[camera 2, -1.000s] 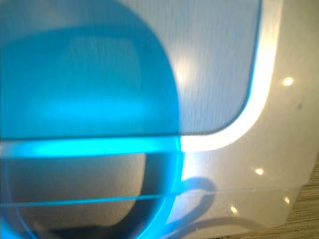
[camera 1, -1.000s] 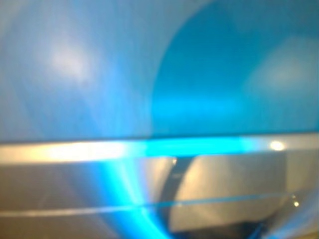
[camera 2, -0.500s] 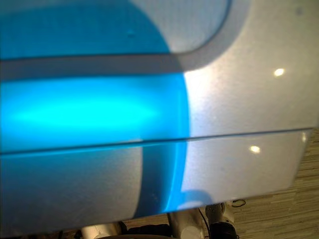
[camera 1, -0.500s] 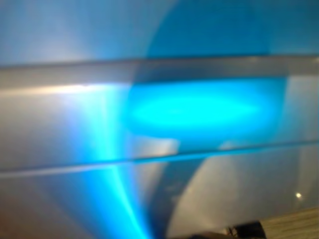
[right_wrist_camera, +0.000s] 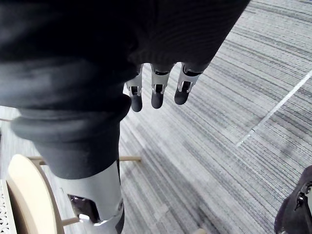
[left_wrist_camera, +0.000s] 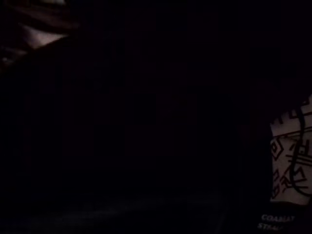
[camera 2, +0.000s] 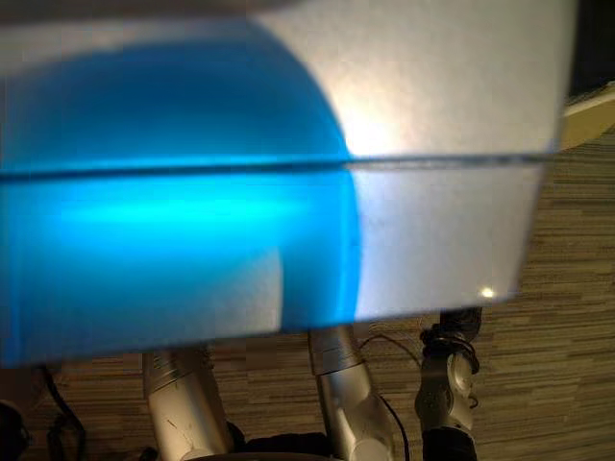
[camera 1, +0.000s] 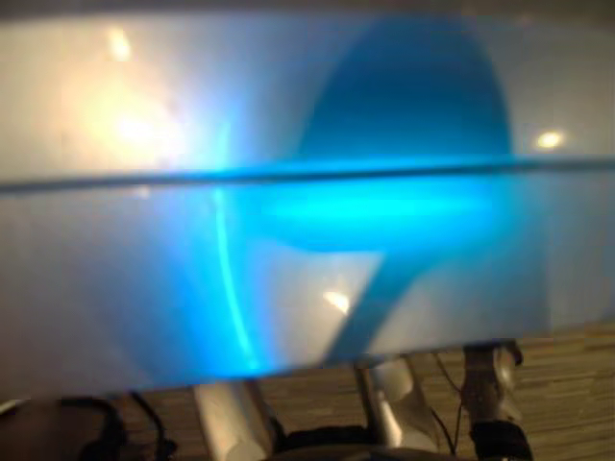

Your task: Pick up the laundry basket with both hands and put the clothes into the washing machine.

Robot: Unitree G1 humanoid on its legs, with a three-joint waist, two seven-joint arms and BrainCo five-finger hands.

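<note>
Washing machine [camera 1: 115, 288], glossy silver casing washed in blue glare, dark horizontal seam [camera 1: 96, 182], striped floor [camera 1: 567, 384] below.

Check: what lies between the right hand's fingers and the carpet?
Nothing; that stretch is bare. In the right wrist view the right hand hangs open above striped carpet.

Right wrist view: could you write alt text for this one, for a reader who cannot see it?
The right hand hangs with its silver, dark-tipped fingers straight and holding nothing, pointing down at a grey striped carpet. A pale line crosses the carpet, and part of a pale wooden object shows nearby.
</note>
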